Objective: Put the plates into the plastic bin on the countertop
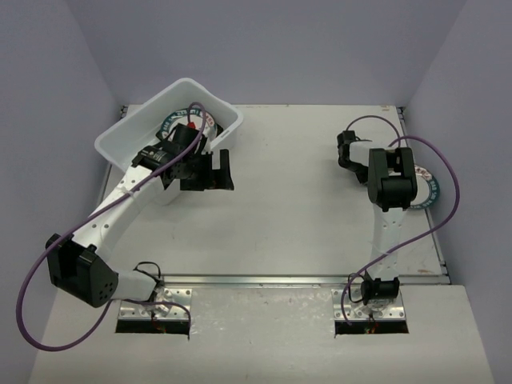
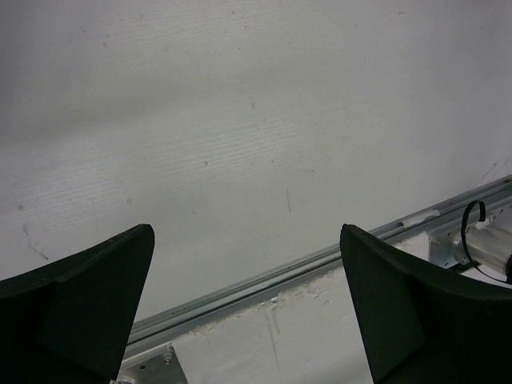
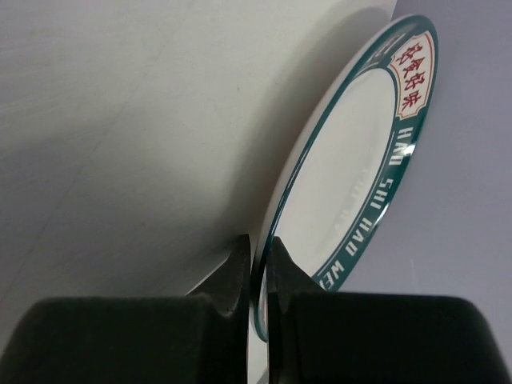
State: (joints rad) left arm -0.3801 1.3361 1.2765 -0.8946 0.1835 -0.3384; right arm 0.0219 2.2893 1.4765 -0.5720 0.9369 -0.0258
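**Top external view.** The plastic bin (image 1: pixel 120 146) stands at the far left of the countertop (image 1: pixel 296 208), set askew to the table edge; a teal-rimmed plate (image 1: pixel 168 122) lies inside it, partly covered by the left arm (image 1: pixel 120 210). The left gripper (image 1: pixel 210 178) sits just outside the bin's near right corner, its fingers spread wide and holding nothing. The right arm (image 1: pixel 390 180) reaches to the far right edge of the countertop; a second plate (image 1: pixel 430 186), also teal-rimmed, shows just beyond its wrist, well apart from the bin. A metal rail (image 1: pixel 280 280) runs along the near edge.

**Left wrist view.** The two black fingers (image 2: pixel 88 304) stand far apart at the lower corners, with nothing between them; bare countertop fills the view, and the rail crosses diagonally at lower right.

**Right wrist view.** The right gripper (image 3: pixel 260 280) is closed to a narrow slit on the rim of the second plate, one finger on each face. The plate is seen nearly edge-on and tilted; its teal band bears white lettering and a panel of red characters. Whether its far edge touches the countertop cannot be told.
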